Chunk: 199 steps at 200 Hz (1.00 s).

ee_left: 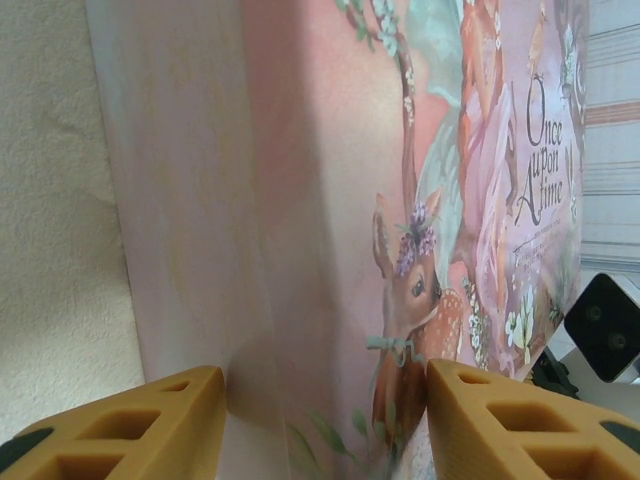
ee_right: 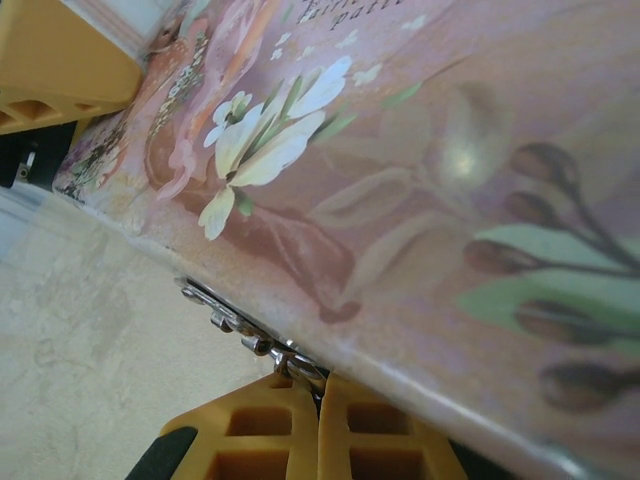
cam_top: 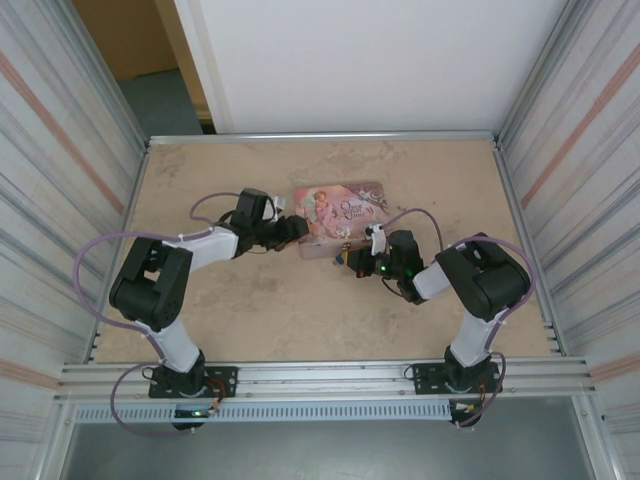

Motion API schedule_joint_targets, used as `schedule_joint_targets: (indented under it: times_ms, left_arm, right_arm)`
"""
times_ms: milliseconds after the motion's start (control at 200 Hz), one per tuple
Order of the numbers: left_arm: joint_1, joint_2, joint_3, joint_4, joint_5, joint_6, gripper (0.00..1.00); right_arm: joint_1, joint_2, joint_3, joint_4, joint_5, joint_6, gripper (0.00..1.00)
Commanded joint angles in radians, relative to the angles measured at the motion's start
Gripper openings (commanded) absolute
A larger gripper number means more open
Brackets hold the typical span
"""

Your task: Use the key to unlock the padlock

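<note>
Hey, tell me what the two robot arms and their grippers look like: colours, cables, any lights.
The left arm and right arm both have bulky black joint housings joined by white links. A lilac cable loops alongside each. The fingers are orange-yellow plastic blocks with rectangular hollow pockets. A small green light glows near the right wrist.

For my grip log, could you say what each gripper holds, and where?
Left gripper: pink tin, by its left end. Right gripper: silvery metal piece, by its near end.
</note>
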<state>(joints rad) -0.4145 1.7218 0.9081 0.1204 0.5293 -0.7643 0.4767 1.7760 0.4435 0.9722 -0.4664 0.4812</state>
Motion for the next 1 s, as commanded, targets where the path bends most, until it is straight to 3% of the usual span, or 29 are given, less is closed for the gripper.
schedule_joint_targets:
  times_ms: [0, 576, 992]
  left_arm:
    - [-0.012, 0.012, -0.055, -0.113, -0.058, -0.012, 0.53]
    - [-0.036, 0.005, -0.089, -0.115, -0.095, -0.032, 0.53]
    - [-0.07, -0.031, -0.115, -0.126, -0.122, -0.041, 0.54]
  right_arm:
    - [-0.02, -0.044, -0.018, 0.075, 0.029, 0.091, 0.0]
    - [-0.091, -0.078, -0.069, 0.098, 0.022, 0.194, 0.0]
    - [-0.107, -0.103, -0.049, 0.07, 0.069, 0.372, 0.0]
